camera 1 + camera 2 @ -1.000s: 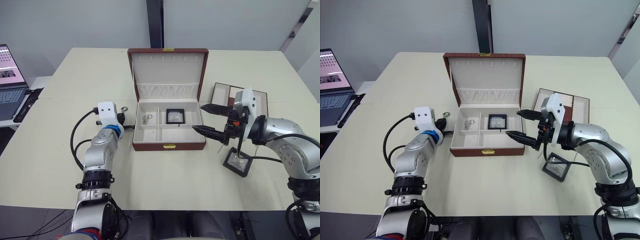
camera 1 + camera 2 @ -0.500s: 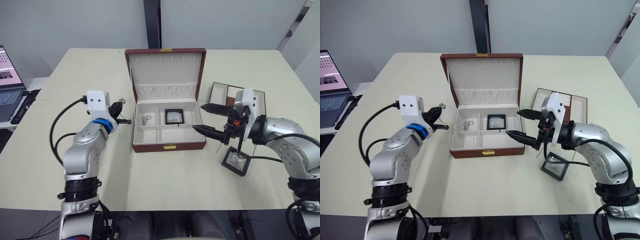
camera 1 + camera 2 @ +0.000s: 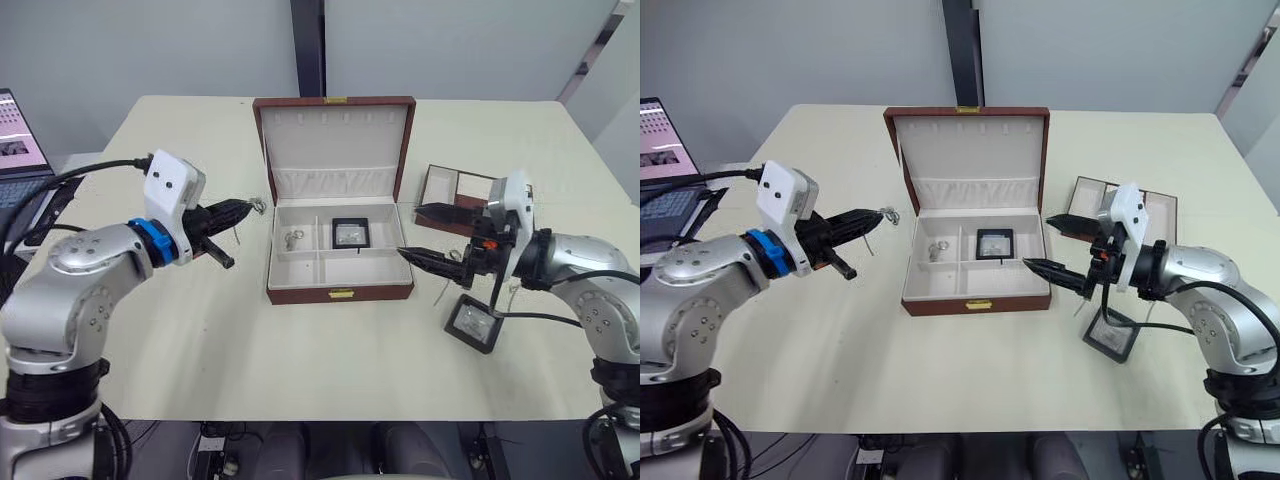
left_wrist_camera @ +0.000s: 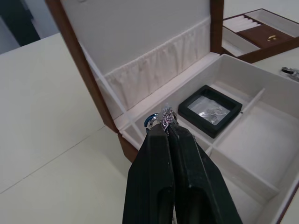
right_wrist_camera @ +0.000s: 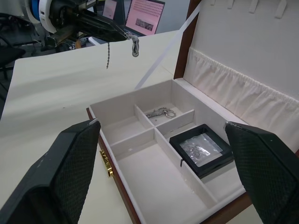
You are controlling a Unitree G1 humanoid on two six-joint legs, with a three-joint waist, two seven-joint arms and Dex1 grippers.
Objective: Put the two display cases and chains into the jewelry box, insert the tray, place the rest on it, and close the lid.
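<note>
The jewelry box (image 3: 340,292) stands open at mid-table, its lid (image 3: 335,145) upright. One display case (image 3: 349,231) lies in its back right compartment, and a chain (image 3: 292,239) in the back left one. My left gripper (image 3: 255,207) hovers left of the box, shut on a second chain (image 5: 108,58) that dangles from its tips (image 4: 166,128). My right gripper (image 3: 408,231) is open at the box's right side with nothing between its fingers (image 5: 70,172). The other display case (image 3: 474,323) lies on the table under that arm. The tray (image 3: 455,187) sits behind it.
A laptop (image 3: 15,150) stands off the table's left edge. A thin silvery piece (image 3: 438,294) lies on the table between the box and the loose display case. Cables trail from both arms.
My left gripper has risen from the table beside the box, lifting the chain into the air. My right gripper has drawn back slightly to the right.
</note>
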